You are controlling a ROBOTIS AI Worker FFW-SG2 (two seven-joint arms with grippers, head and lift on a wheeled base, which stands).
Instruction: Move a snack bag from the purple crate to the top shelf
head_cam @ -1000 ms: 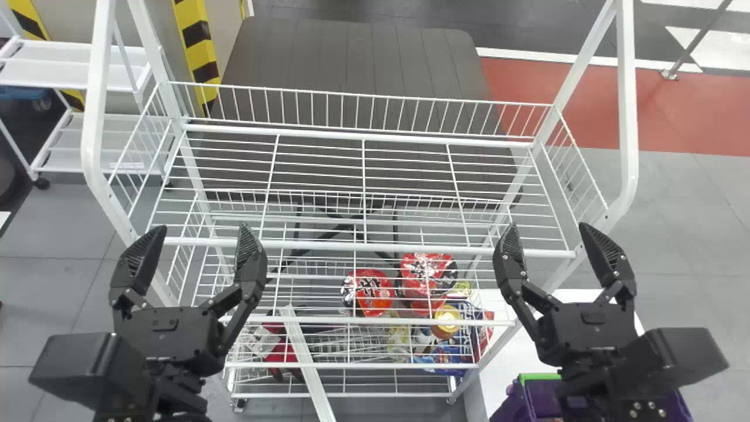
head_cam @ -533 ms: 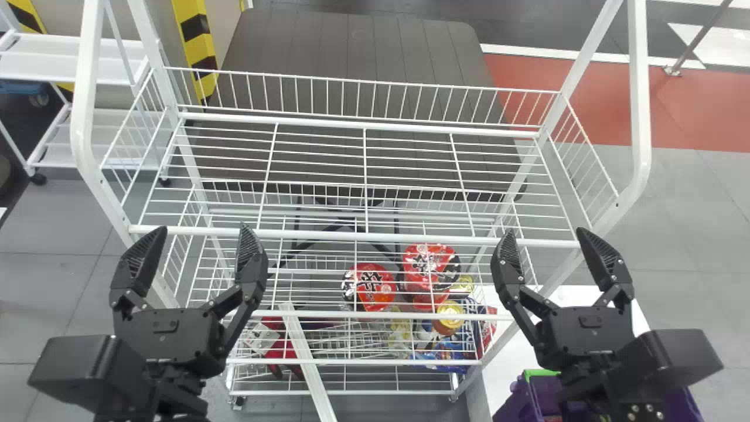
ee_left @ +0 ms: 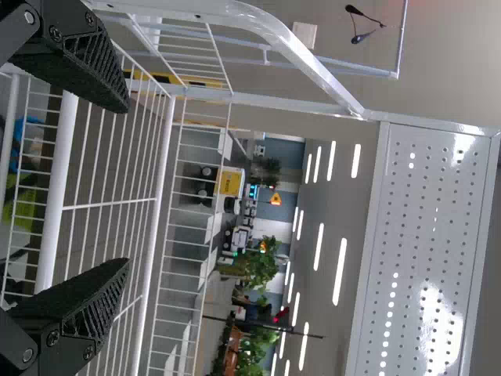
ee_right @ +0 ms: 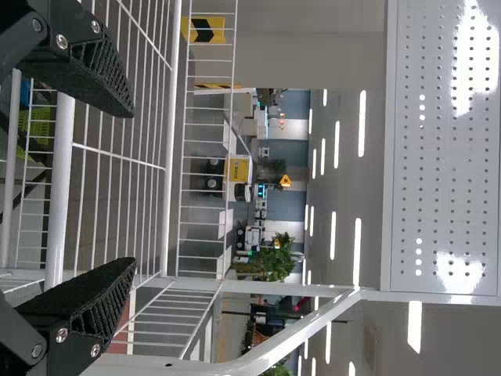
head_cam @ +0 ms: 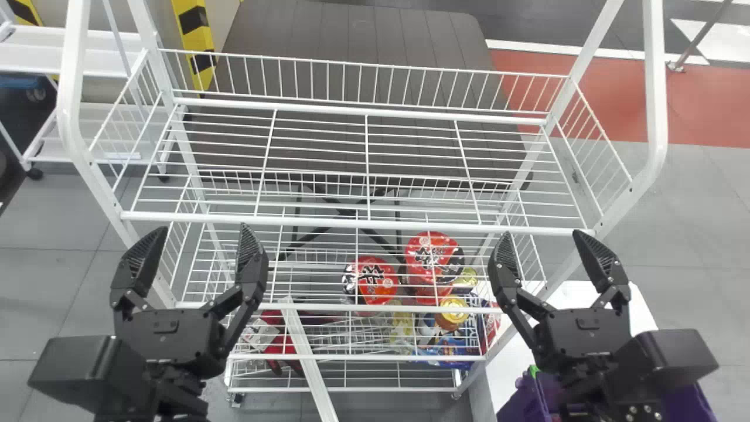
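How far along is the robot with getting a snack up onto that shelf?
Done: apparently nothing yet, with no snack bag on the upper wire shelf. In hand: nothing; the left gripper and right gripper are open and empty. Left: likely everything, from taking a bag out of the purple crate to placing it.

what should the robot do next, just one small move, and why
Probably draw the right gripper back and down toward the purple crate: its fingers are open with nothing between them, and the crate sits low beside the rack, on the robot's right.
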